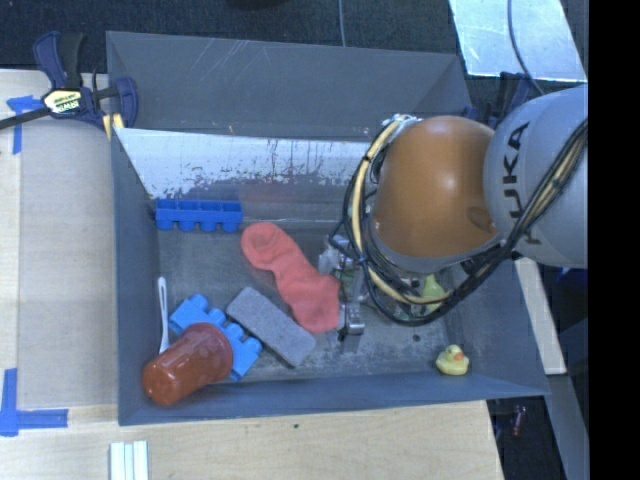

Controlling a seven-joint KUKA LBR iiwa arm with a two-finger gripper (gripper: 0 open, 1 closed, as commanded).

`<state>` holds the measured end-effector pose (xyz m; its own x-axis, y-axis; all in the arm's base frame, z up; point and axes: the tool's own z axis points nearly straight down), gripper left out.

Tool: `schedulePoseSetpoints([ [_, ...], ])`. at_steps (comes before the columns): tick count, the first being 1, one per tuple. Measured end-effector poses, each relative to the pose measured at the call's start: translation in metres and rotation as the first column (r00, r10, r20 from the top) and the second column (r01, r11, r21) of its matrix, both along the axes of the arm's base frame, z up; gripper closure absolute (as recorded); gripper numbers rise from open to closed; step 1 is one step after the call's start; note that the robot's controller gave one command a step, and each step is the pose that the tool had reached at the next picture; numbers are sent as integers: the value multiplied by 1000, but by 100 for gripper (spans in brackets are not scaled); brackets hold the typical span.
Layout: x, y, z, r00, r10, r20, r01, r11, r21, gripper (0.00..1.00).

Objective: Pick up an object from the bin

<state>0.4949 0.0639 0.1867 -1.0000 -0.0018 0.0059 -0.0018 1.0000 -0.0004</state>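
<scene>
My gripper (349, 320) hangs low in the middle of the bin, below the orange dome on the wrist. It stands right at the right-hand end of a pink, sock-like soft thing (288, 268) that lies slanted across the bin floor; whether it touches it I cannot tell. A grey rectangular block (271, 327) lies just left of the gripper, against the pink thing's lower end. A small yellow duck (452, 360) sits near the front right corner, apart from the gripper.
At the front left lie a reddish-brown cup (187, 367) on its side, a blue toy brick (213, 326) and a thin white stick (163, 312). A long blue brick (198, 215) rests by the back wall. A yellow-green thing (431, 288) peeks out under the arm.
</scene>
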Motion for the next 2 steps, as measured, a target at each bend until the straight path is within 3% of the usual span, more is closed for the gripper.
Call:
schedulePoseSetpoints([
  [1,2,0,4,1000,-2,9,2,1000,1,0],
  [2,50,4,-65,997,76,17,-76,997,1,0],
])
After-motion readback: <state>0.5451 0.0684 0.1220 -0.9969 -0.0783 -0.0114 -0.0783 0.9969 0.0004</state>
